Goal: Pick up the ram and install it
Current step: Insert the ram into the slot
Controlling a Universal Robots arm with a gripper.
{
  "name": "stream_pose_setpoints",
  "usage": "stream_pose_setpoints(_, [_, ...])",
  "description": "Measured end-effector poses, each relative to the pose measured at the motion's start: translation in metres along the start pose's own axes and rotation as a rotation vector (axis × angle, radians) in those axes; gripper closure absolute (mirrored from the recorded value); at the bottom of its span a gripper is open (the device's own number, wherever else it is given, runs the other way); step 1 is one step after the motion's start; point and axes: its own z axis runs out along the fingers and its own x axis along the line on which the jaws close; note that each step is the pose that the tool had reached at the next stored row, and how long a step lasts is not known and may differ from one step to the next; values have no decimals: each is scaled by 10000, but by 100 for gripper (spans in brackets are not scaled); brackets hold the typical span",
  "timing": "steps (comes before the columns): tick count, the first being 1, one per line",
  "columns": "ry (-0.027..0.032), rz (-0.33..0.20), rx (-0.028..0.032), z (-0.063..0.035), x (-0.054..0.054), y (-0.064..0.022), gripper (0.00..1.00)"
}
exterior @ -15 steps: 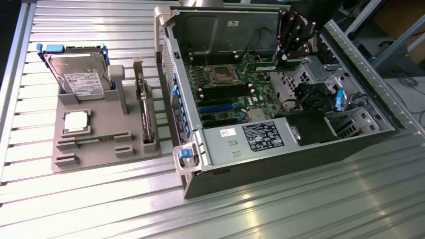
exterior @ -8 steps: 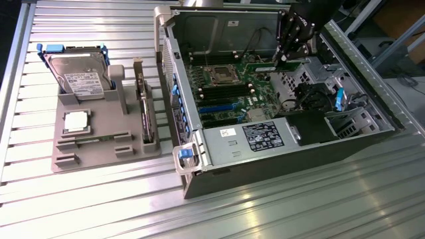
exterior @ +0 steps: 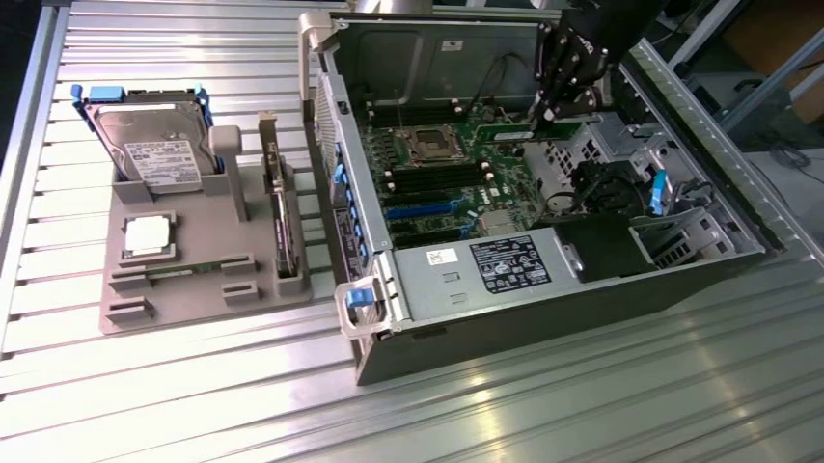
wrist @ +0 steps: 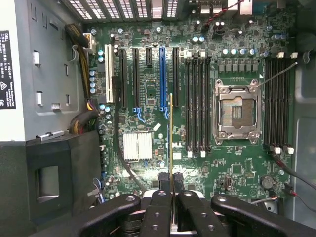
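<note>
One ram (wrist: 171, 133) in play, and the pincer (wrist: 171, 180) has it: both fingers are clamped tight on the stick, which shows edge-on as a thin gold line. It hangs over the motherboard (wrist: 148, 113) inside the one open computer case (exterior: 541, 328), seated in nothing. The edge runs parallel to the slots, above the strip between the single blue slot (wrist: 162, 79) and the black slot next to it.

Count the board: one processor socket (wrist: 236, 109), open and bare, and two banks of memory slots with four in each. The inner bank (wrist: 197, 103) sits between the socket and the expansion slots, and the outer bank (wrist: 277, 103) sits between the socket and the case wall. There is one silver heatsink (wrist: 137, 146) close to the ram's line.

As for obstacles, a thin wire (wrist: 276, 74) slants across the outer bank. A bundle of cables (wrist: 81, 118) crowds the board's edge by the one power supply (exterior: 477, 270), and a black shroud (exterior: 605, 246) sits just beside that.

Out on the slatted surface (exterior: 515, 415), one grey tray (exterior: 193, 309) lies to the exterior view's left of the case. It carries one hard drive (exterior: 154, 154), one processor chip (exterior: 149, 234) and one expansion card (exterior: 281, 212) standing on edge.
</note>
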Motion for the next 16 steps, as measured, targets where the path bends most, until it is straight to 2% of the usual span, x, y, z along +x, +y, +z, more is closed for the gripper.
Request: stream_pose_setpoints(16, [0,0,0,57,-1,0,88])
